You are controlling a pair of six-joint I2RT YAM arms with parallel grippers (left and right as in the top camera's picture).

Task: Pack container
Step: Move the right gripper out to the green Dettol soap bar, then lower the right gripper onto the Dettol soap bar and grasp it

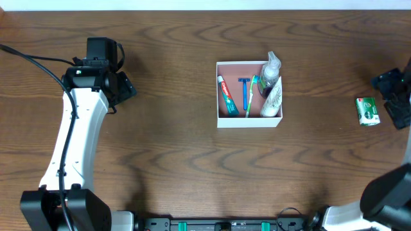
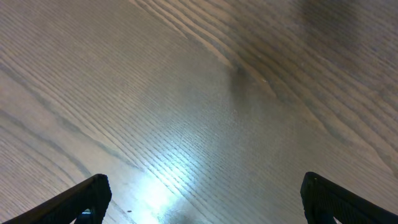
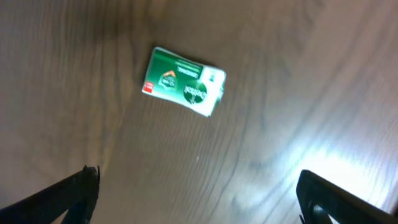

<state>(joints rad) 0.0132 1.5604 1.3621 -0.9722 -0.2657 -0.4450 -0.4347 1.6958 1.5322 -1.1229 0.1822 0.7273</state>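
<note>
The container, a square white-walled box with a pink-brown inside, sits at mid-table. It holds a toothpaste tube, a blue razor, a green toothbrush and white bottles along its right side. A green soap box lies on the table at the far right; it also shows in the right wrist view. My right gripper is open and empty beside the soap box, fingers wide apart over bare wood. My left gripper is open and empty at the far left.
Dark wood table all around. A black cable runs across the left side to the left arm. The table's front rail lies at the bottom edge.
</note>
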